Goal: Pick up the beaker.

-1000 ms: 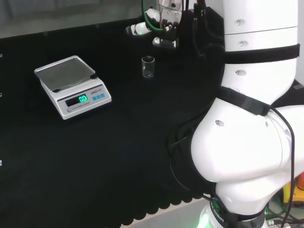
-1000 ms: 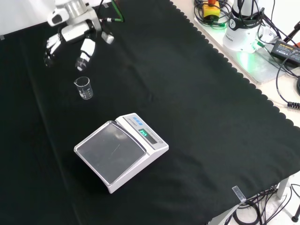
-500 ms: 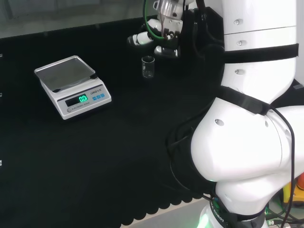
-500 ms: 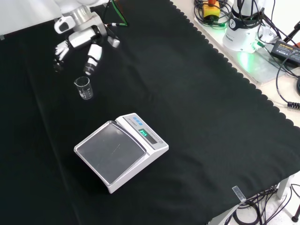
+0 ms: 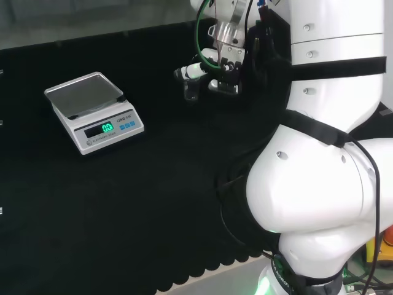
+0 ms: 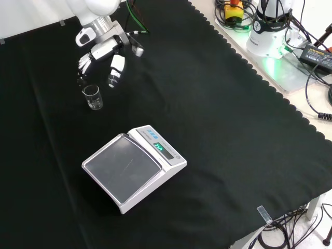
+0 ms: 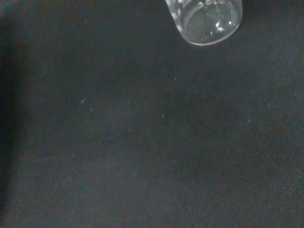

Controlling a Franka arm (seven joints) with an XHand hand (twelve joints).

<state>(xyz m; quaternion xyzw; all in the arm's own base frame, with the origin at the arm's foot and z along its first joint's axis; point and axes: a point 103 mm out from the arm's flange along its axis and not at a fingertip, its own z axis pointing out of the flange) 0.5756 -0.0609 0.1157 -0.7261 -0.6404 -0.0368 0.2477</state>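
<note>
A small clear glass beaker stands upright on the black cloth; in the head view the beaker is partly behind the fingers. The black and white hand hangs just above and behind it, fingers relaxed and spread, tips pointing down to either side of the rim without closing on it. In the head view the hand sits right beside the glass. The wrist view catches the beaker's base close up on the cloth.
A white digital scale with a steel pan stands on the cloth nearer the front view's camera; in the head view the scale lies to the left. Cables and a power unit lie past the cloth's scalloped edge.
The hand has come down and across to the beaker, from well behind it to right over its rim. The beaker and the scale have stayed put.
</note>
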